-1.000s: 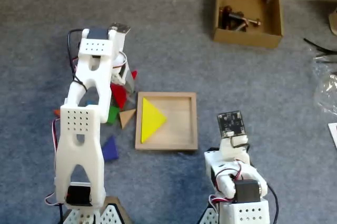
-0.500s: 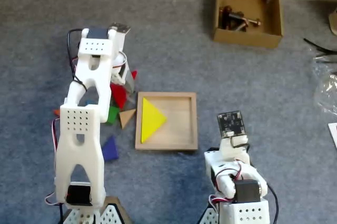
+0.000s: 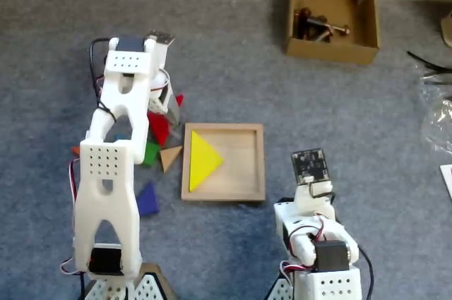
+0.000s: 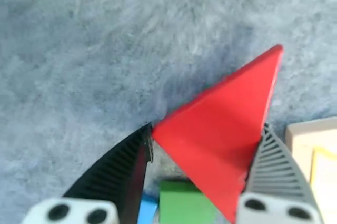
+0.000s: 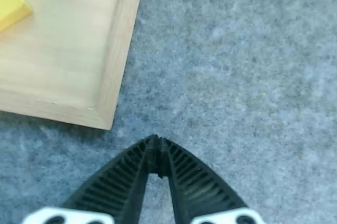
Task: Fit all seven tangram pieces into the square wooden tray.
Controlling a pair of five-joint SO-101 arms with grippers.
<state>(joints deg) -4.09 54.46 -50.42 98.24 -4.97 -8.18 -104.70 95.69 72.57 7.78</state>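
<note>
Red triangle (image 4: 226,108) in ribbed L hand (image 4: 205,132)

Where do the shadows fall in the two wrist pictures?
Left wrist view: a dark shadow lies on the carpet beside the red triangle. Right wrist view: the wooden tray shades the carpet along its outer edge.

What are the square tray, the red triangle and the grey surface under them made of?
The tray looks like pale unpainted wood: grain shows. The red triangle is smooth, evenly coloured and matte; painted wood or plastic, I cannot tell. The grey surface is fuzzy and mottled, probably felt or carpet.
</note>
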